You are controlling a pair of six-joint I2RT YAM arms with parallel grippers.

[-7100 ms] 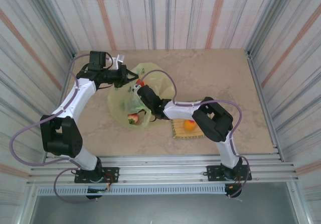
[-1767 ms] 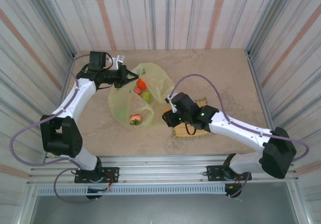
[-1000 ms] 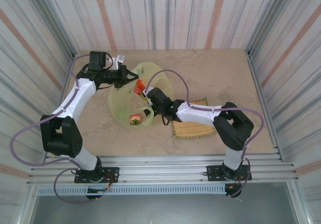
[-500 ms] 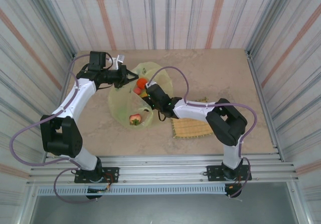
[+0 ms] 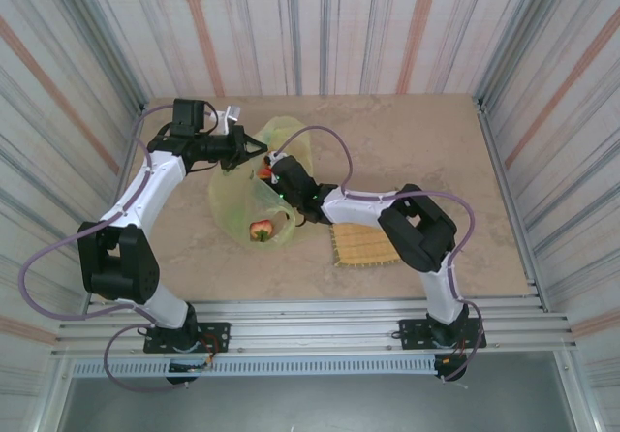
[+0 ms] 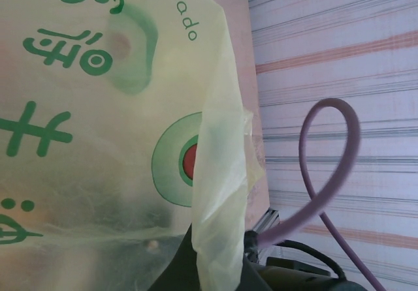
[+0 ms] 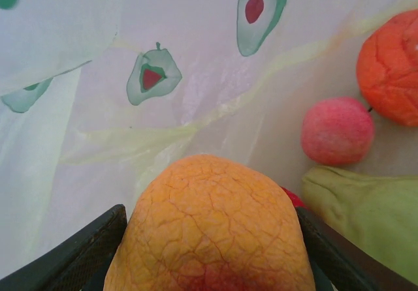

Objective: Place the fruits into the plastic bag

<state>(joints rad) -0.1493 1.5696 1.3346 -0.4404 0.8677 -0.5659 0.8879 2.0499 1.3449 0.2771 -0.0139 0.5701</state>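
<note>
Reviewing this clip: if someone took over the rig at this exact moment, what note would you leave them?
Left hand: shut on the plastic bag rim, holding its mouth open.
Right hand: inside the bag mouth, an orange between its fingers.
Done, in the bag: second orange, small pinkish fruit, green pear, strawberry.
Woven mat: no fruit on it.
To do: let this orange go and withdraw; it looks like the last one.
</note>
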